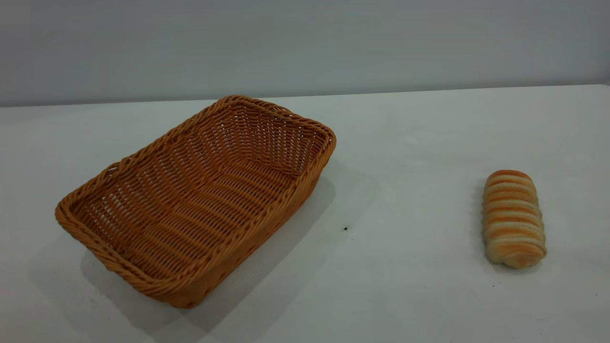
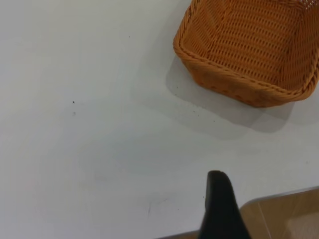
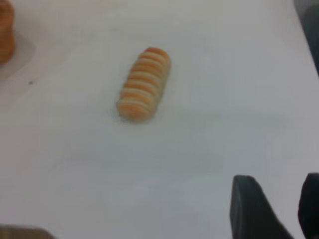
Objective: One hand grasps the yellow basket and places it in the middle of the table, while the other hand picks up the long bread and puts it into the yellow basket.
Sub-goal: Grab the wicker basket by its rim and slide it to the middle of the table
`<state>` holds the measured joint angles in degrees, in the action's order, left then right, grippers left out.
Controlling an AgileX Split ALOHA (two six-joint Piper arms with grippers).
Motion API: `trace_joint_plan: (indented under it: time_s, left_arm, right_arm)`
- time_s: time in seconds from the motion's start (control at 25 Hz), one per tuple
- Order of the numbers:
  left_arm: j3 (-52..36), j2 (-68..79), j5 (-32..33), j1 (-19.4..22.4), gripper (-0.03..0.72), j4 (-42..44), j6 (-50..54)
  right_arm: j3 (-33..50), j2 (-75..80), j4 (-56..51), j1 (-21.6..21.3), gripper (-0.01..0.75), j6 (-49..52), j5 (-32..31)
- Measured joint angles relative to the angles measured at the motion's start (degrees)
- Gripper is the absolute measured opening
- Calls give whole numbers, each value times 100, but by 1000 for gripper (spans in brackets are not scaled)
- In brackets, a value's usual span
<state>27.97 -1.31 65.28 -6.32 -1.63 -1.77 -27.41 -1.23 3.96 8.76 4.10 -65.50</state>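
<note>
The yellow basket [image 1: 281, 114] stands empty on the white table [image 1: 410, 157], left of the middle and turned at an angle. The long bread [image 1: 513, 218] lies on the table at the right, ridged top up, well apart from the basket. Neither gripper shows in the exterior view. In the left wrist view a dark part of my left gripper [image 2: 219, 209] hangs over the table's edge, far from the basket [image 2: 234, 74]. In the right wrist view my right gripper [image 3: 279, 199] is open and empty, well short of the bread [image 3: 143, 83].
A tiny dark speck [image 1: 345, 228] lies between basket and bread. A grey wall runs behind the table's far edge. In the left wrist view a brown surface [image 2: 284, 214] shows beyond the table's edge. A corner of the basket [image 3: 5, 30] shows in the right wrist view.
</note>
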Motion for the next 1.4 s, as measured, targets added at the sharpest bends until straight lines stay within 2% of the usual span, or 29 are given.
trace_joint_plan:
  time_s: [0.24,0.44,0.68,0.84,1.12,1.4]
  left_arm:
    - [0,0,0,-5,534,-144,0]
    - [-1,167,-12,-6,534,-407,307]
    - [-1,1233,-198,-6,534,-347,866]
    - [40,2126,-803,-6,534,-198,1100]
    - [40,3660,-1926,-6,534,-198,1325]
    - [40,5392,-2819,-6,534,-854,1344]
  right_arm:
    - [0,0,63,504,277,0,0]
    - [-24,0,632,552,277,346,40]
    - [-436,695,1070,552,283,606,544]
    - [-738,1407,1490,552,339,637,995]
    - [-809,2516,2100,552,515,812,1757]
    - [-809,3241,2219,552,549,1247,2122]
